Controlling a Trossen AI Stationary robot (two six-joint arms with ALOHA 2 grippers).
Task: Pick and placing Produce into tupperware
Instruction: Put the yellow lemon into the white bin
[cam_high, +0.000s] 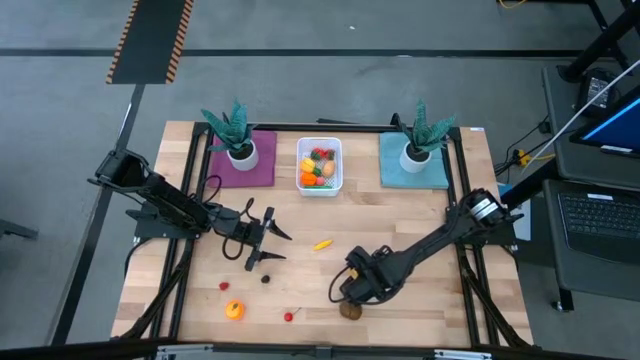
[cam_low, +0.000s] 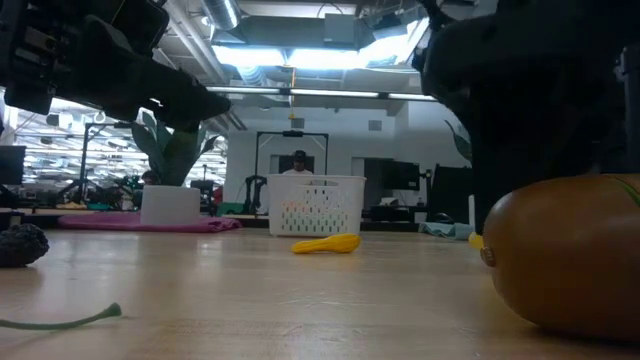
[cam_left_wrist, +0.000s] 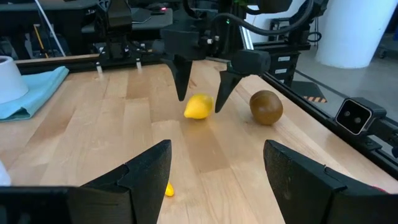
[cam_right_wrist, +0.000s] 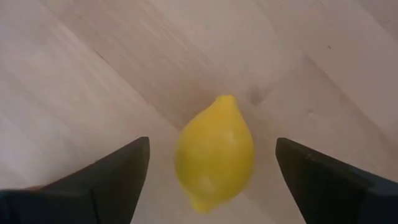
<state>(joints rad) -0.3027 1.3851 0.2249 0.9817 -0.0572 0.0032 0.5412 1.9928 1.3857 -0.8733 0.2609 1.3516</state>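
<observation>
A yellow lemon (cam_right_wrist: 214, 152) lies on the wooden table. My right gripper (cam_right_wrist: 211, 146) points down over it, open, with one finger on each side and a gap to each; in the high view this gripper (cam_high: 350, 287) hides the lemon. A brown kiwi (cam_left_wrist: 266, 107) lies just beside it, toward the near edge. My left gripper (cam_high: 268, 238) waits open at the table's left middle, touching nothing. A yellow banana (cam_high: 322, 243) lies between the two grippers. The white tupperware (cam_high: 319, 183) stands at the far middle with several pieces of produce inside.
An orange (cam_high: 233, 310), a red strawberry (cam_high: 224, 286), a cherry (cam_high: 290, 316) and a small dark piece (cam_high: 266, 278) lie near the front left. Potted teal plants stand on a purple mat (cam_high: 262, 172) and a teal mat (cam_high: 432, 175) beside the tub.
</observation>
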